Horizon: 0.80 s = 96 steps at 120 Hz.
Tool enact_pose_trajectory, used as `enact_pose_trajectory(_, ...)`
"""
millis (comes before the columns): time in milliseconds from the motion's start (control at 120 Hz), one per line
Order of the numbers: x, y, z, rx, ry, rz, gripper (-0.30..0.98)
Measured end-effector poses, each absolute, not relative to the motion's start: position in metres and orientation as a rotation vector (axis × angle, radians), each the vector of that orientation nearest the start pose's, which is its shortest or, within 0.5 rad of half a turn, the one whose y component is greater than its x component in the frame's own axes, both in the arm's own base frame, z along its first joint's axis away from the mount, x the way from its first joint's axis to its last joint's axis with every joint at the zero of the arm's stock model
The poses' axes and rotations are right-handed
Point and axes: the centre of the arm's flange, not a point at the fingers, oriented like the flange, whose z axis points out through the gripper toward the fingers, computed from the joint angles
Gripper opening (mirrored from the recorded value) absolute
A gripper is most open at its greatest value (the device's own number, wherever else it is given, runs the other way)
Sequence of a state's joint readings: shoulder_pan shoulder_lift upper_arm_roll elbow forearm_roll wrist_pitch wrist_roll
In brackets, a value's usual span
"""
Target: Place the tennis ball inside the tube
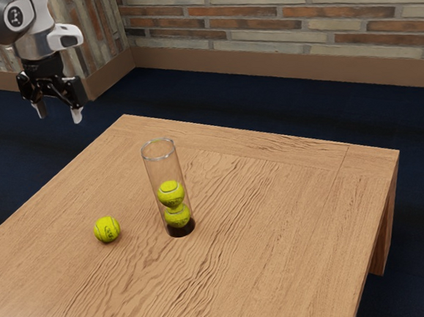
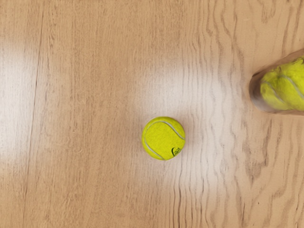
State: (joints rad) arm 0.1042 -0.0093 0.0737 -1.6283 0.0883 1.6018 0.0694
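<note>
Hanging above the counter [image 1: 278, 249] in the exterior view, the claw [image 1: 59, 116] has its fingers spread apart. Below it, on the wood, rests the loose tennis ball [image 1: 107, 229], its dark printed mark too small to read. Farther from the claw, toward the exterior view's right, the clear tube [image 1: 161, 168] stands upright with two balls [image 1: 171, 194] stacked inside. In the wrist view, the tennis ball lies beneath the claw, apart from the tube, its black print illegible.
</note>
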Motion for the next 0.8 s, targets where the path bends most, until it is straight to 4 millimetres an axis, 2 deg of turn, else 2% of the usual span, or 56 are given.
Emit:
enact_pose_trajectory(150,0.538,0.148,0.592,-3.048,-0.258,0.022,0.69)
enact_pose_trajectory(300,0.546,0.180,0.556,-3.041,-0.299,0.057,0.69)
enact_pose_trajectory(333,0.552,0.176,0.547,-3.042,-0.275,0.064,0.69)
enact_pose_trajectory(358,0.559,0.166,0.541,-3.045,-0.237,0.066,0.69)
enact_pose_trajectory(458,0.590,0.082,0.517,-3.052,0.017,0.070,0.69)
enact_pose_trajectory(500,0.594,0.064,0.505,-3.059,0.067,0.079,0.68)
enact_pose_trajectory(542,0.592,0.069,0.492,-3.069,0.056,0.096,0.68)
enact_pose_trajectory(658,0.581,0.110,0.472,-3.093,-0.046,0.107,0.68)
enact_pose_trajectory(800,0.573,0.122,0.445,-3.112,-0.066,0.117,0.69)
